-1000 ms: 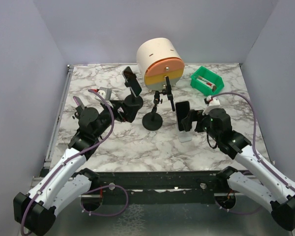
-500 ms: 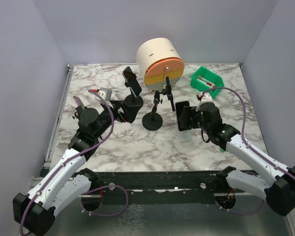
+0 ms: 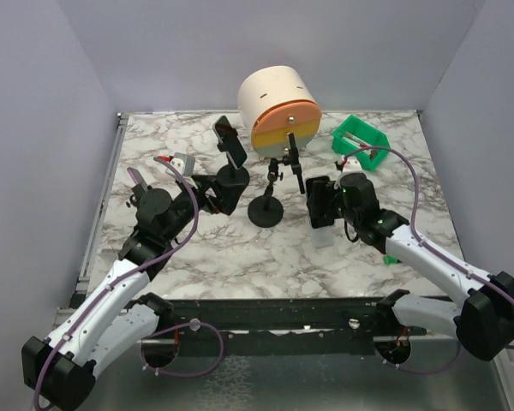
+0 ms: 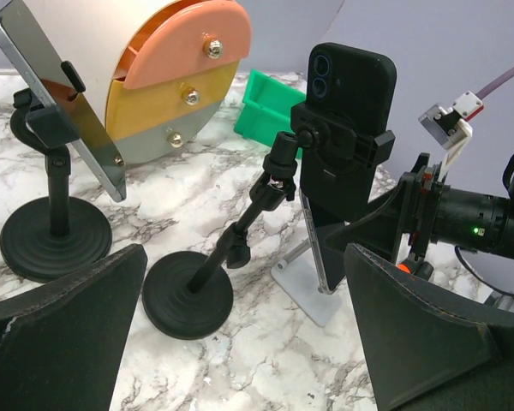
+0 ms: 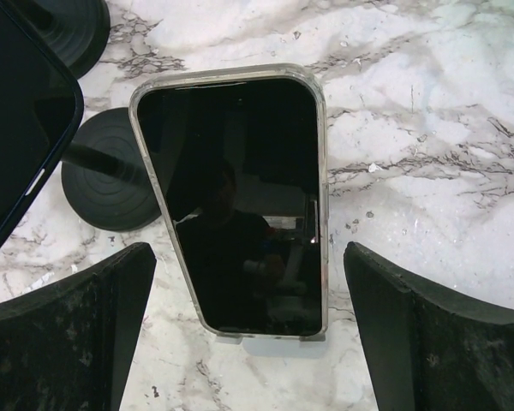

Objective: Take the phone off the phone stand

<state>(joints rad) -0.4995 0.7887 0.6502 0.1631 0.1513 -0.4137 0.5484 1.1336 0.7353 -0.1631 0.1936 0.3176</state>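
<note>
**Status:** removal not yet begun.

**Phone:** the phone (image 5: 240,205), in a clear case, stands propped on its white phone stand (image 3: 323,238), right of centre on the marble table (image 3: 240,257).

**Right pincer** (image 5: 248,257): jaws wide apart, facing the screen squarely, one finger on either side of the phone. No contact is visible.

**Left pincer** (image 4: 244,257): jaws apart, holding nothing, facing a black disc-base stand (image 4: 187,300).

**Outstanding, in my judgement:** close on the phone's edges, then lift it clear of the stand's lip.
</note>
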